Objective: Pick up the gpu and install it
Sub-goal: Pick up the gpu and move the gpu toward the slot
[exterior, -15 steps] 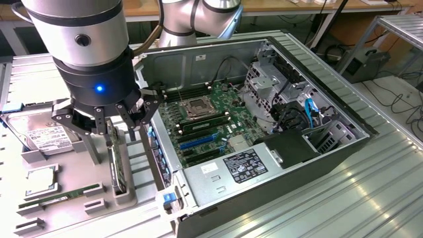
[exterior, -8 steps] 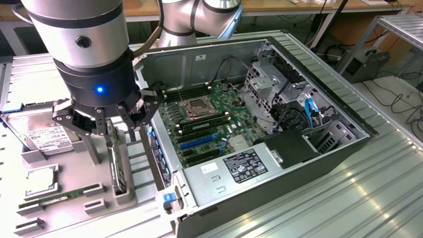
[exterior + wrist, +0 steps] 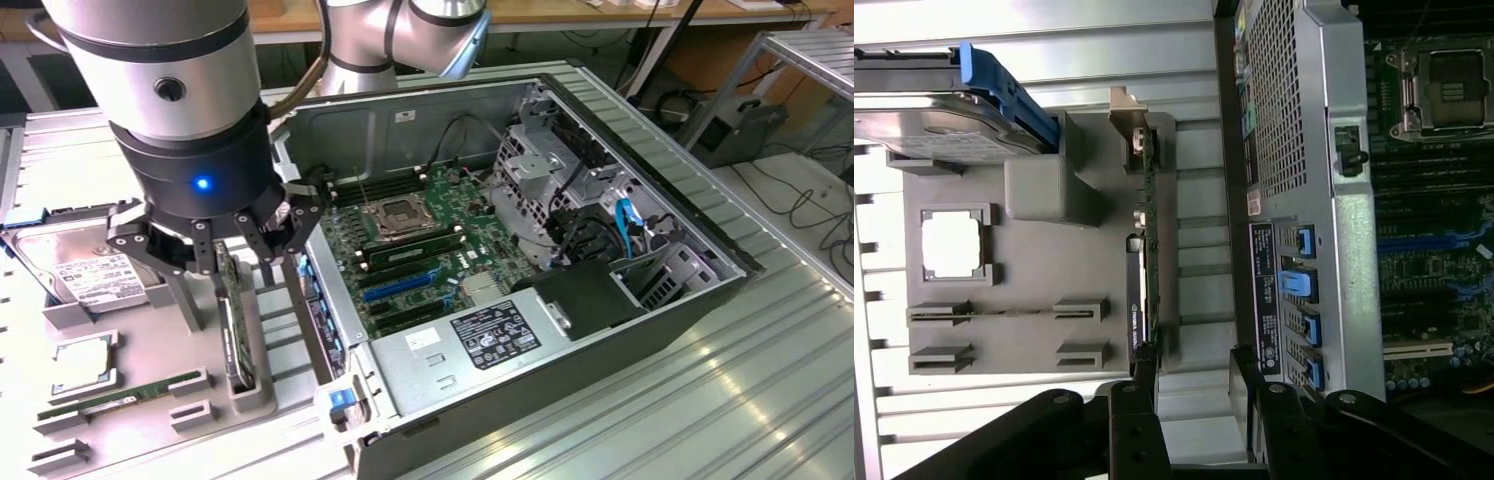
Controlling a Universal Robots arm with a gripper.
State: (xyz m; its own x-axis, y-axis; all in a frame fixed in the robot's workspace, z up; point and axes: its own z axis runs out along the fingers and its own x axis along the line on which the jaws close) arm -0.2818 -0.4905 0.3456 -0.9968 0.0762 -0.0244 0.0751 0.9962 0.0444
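The gpu (image 3: 238,335) is a thin black card standing on edge in a slot of the grey holder tray (image 3: 147,430), at the exterior view's left beside the open computer case (image 3: 641,300). In the wrist view the gpu (image 3: 1149,240) shows edge-on, with its pale bracket at the far end. My gripper (image 3: 224,262) hangs just above the card's upper end, open, with nothing between its fingers. In the wrist view the gripper (image 3: 1194,400) has one dark finger (image 3: 1137,410) in line with the card's edge and the other toward the case.
The tray also holds a silver hard drive (image 3: 91,278) with a white label, a square processor (image 3: 83,358) and a green memory stick (image 3: 120,397). Inside the case lies the motherboard (image 3: 414,250) with blue slots (image 3: 398,287). The case wall stands close beside the card.
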